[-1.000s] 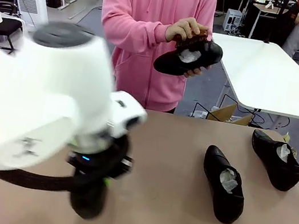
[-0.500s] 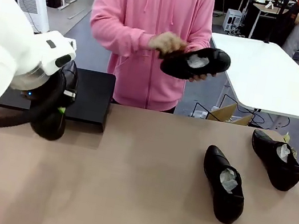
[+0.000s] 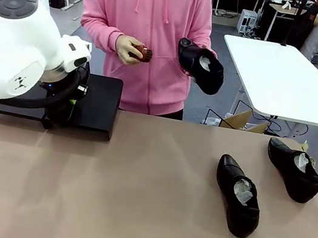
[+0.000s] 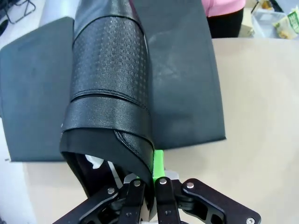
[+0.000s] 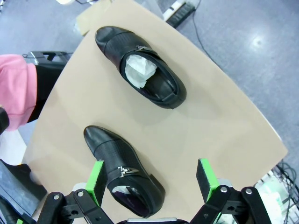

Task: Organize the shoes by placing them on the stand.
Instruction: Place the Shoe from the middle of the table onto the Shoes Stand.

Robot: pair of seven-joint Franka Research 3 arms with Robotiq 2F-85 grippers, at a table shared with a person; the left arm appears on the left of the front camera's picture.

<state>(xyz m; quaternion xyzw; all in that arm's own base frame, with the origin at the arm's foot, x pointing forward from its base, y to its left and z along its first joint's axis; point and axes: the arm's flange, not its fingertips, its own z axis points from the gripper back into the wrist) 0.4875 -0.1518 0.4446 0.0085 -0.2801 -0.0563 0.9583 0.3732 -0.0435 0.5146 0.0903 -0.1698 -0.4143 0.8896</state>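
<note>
Left arm had swung from front-centre back to the table's far-left corner since a second ago, carrying the held shoe over the stand. Person had pulled the brush off the person's shoe and tipped that shoe. Mid shoe and right shoe hadn't budged on the table.

Held shoe pointed toe-away from the wrist, over the stand's top, with its opening toward the near edge. Left gripper was pinched almost closed on the thin collar rim, one finger inside and one outside. I judged that rim was picked as the only thin edge to clamp, and it should let the sole go down flat. Couldn't tell whether the sole was touching the stand yet.

Right gripper was spread wide with nothing in it, hovering above the two table shoes. Parked ready for the next pick, I reckoned.

Left wrist view gave me the grip and the shoe-over-stand lineup, which the arm's bulk covered in the front view. Front view gave me the person, brush and fourth shoe. Right wrist view looked down on both table shoes, white paper plain in one, and showed its own spread pads. Front view caught just a sliver of that gripper at its right edge.
</note>
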